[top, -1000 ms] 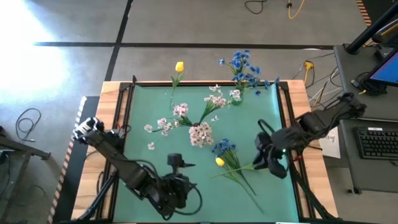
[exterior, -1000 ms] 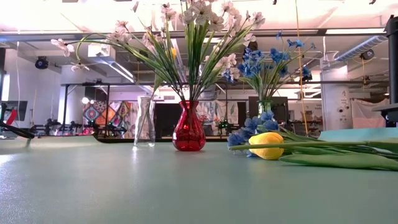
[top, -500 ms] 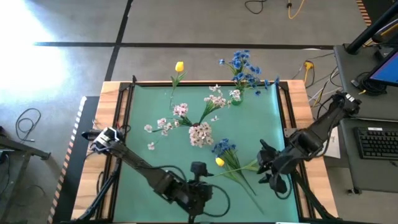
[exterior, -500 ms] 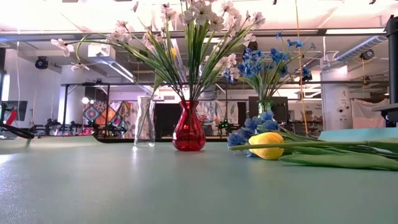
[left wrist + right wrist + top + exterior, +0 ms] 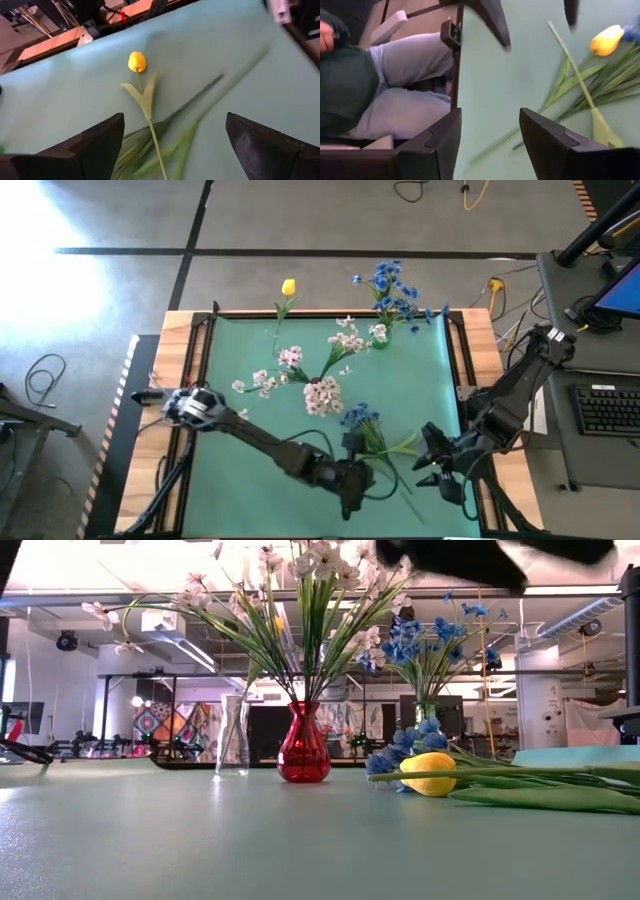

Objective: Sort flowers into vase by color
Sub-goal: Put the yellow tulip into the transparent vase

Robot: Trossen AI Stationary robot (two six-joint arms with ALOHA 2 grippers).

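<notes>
Overhead, two dark robot arms reach over a green counter w/ wooden edges. A yellow tulip lies flat near the front, its long green stem tangled w/ a small blue flower spray & loose leaves. Left hand hovers right over that pile, fingers spread wide open, nothing between them. Right hand sits just beside the pile at the counter's right edge — fingers parted, empty.

Toward the back: a red vase packed w/ pink-white blossoms, a clear vase holding a second tulip, and a third vase w/ blue flowers. A seated person's legs show beyond the counter edge.

Handling guess: the tulip looks light & springy, stem thin, prob. a bit slick, bloom soft. Best hold — mid-stem, below the leaf, clear of the blue spray so only one stem lifts.
</notes>
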